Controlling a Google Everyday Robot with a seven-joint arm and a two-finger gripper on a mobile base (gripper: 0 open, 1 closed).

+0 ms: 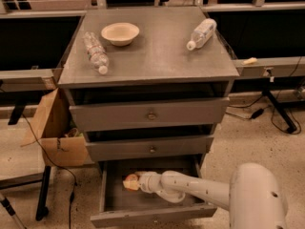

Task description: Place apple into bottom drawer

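The bottom drawer (pixel 152 214) is pulled open at the foot of the grey cabinet. The apple (pixel 129 182) is inside it at the left, red-orange with a pale patch, low over or on the drawer floor. My gripper (pixel 137 182) reaches into the drawer from the right and is at the apple, with the white arm trailing to the lower right. Whether the apple rests on the floor or hangs in the gripper I cannot tell.
The two upper grey drawers (pixel 150 114) are closed. On the cabinet top stand a beige bowl (pixel 120 33) and two lying plastic bottles (pixel 96 52) (pixel 201 33). A cardboard box (pixel 57 132) sits left of the cabinet, with cables and a stand leg nearby.
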